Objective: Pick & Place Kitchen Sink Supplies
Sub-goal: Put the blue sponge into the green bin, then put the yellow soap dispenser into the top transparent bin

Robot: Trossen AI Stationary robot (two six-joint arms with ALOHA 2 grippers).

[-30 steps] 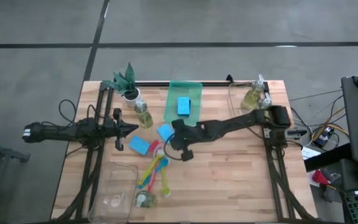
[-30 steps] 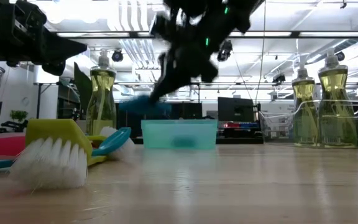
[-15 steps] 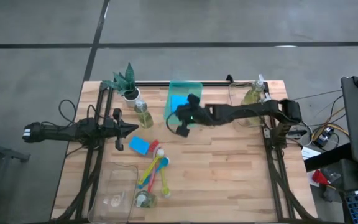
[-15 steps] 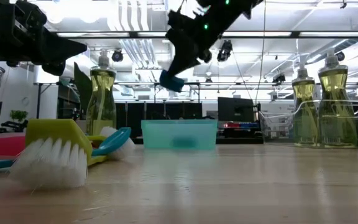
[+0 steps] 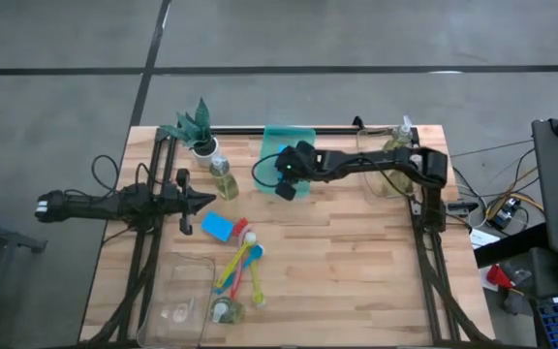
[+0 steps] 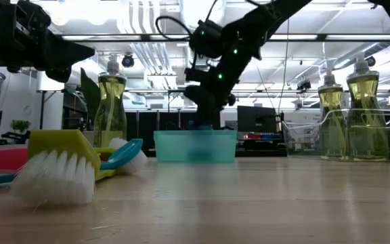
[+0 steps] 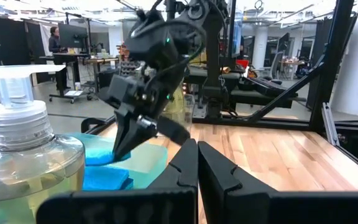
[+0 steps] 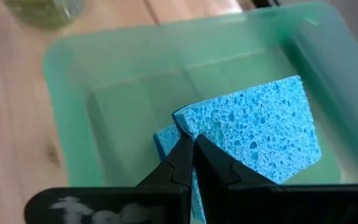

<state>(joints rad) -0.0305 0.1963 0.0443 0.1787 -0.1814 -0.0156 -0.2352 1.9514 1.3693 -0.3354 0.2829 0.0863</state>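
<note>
Right gripper (image 8: 190, 146) pinching sponge (image 8: 260, 134) corner inside green tray (image 8: 73, 74).

The right arm reached across the table's far side, its wrist pitched steeply downward. The right gripper (image 5: 277, 172) had its fingers (image 8: 188, 158) pressed together, pinching a thin edge. The left arm lay extended level over the table's left side; the left gripper (image 5: 208, 201) was idle, fingers (image 7: 191, 168) closed together and holding nothing.
</note>
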